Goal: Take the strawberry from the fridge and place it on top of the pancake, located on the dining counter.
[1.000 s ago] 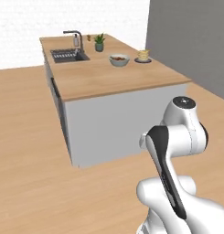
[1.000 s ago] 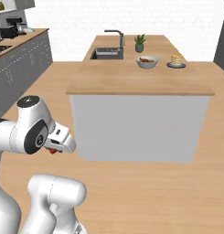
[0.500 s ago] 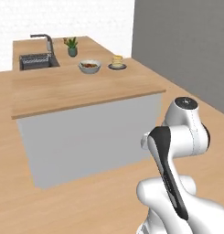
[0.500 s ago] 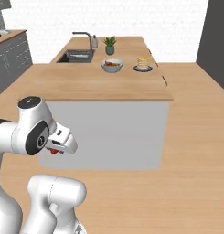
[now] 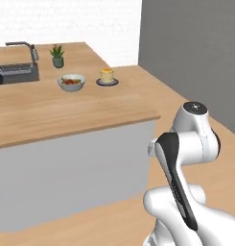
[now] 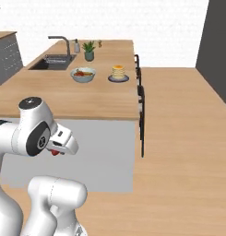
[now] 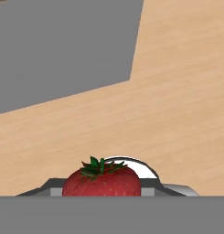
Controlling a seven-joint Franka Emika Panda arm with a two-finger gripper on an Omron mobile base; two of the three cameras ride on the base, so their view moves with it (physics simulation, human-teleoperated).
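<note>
1. At the bottom of the hand view, the strawberry [image 7: 102, 180] is sitting between the jaws of the gripper [image 7: 102, 191], red with its green leaves pointing up; the jaws are closing on it from both sides, though the finger tips themselves are mostly hidden behind the fruit.
2. Beyond the fruit in that view, light wood flooring [image 7: 154, 109] is spreading out, with a grey panel [image 7: 58, 50] taking up the upper left.
3. In the right base view, the gripper [image 6: 54, 151] is hanging low under the folded white arm, in front of the grey base of the dining counter [image 6: 86, 99], and a speck of the red strawberry [image 6: 54, 152] is showing beneath the hand.
4. On the far part of the counter top, the pancake [image 6: 117, 72] is resting as a small golden stack on a dark round plate [image 6: 118, 79], well apart from the gripper.
5. Just to the left of the plate, a pale bowl of mixed fruit [image 6: 83, 74] is standing; farther back a small potted plant [image 6: 89, 50] is sitting beside the dark sink [image 6: 50, 61] with its tall tap [image 6: 62, 44].
6. In the left base view, the pancake [image 5: 107, 75] is lying near the right edge of the dining counter [image 5: 66, 110], with the bowl of mixed fruit [image 5: 71, 82] beside it on the left.
7. Along the counter's right side, dark-framed stools [image 6: 140, 99] are lining up.
</note>
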